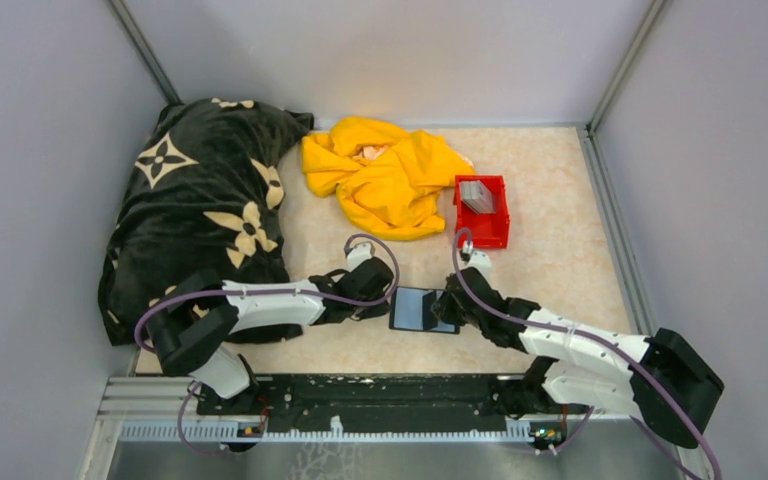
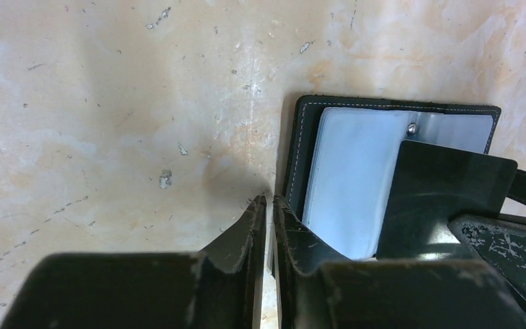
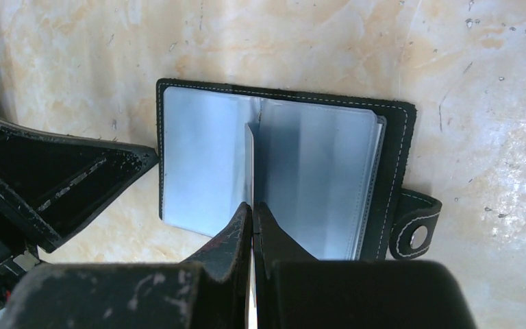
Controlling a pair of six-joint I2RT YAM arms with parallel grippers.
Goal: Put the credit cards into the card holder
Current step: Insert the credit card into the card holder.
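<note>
As right gripper (image 3: 253, 205) pinches thin card (image 3: 250, 154), left gripper (image 2: 269, 200) narrow, perhaps on stitched holder (image 2: 301, 147).

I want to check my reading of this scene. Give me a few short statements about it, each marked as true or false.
1. The card holder lies open on the table. True.
2. The right gripper is empty. False: it is shut on a thin card, held on edge over the open card holder.
3. The red bin holds grey cards. True.
4. The yellow cloth covers the red bin. False: the cloth lies beside the bin, which is uncovered.
</note>
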